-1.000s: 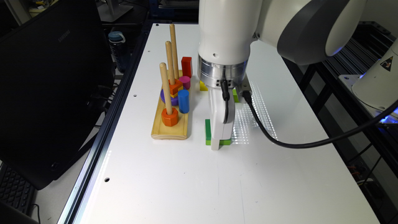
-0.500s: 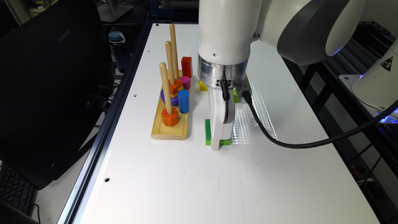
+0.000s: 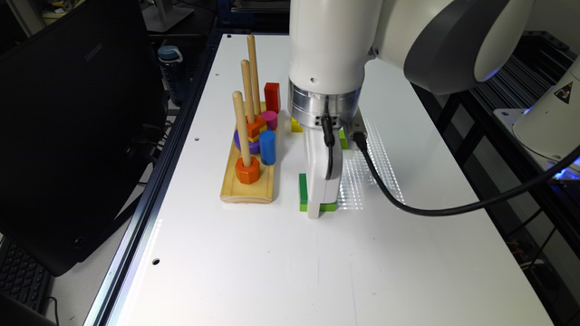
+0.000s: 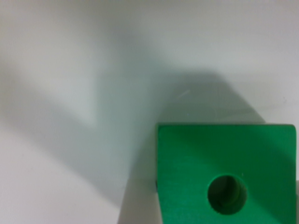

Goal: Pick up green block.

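White table is carrying, from the exterior view's left, a wooden peg board, then the green block lying flat under the tool. Stiff, light-looking wood, probably best gripped across opposite edges. Arm is standing vertical over it; tool's opening I cannot tell.

The end effector hides most of the green block.

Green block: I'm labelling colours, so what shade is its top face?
Dark green, with a round centre hole; the green block shows best in the wrist view.
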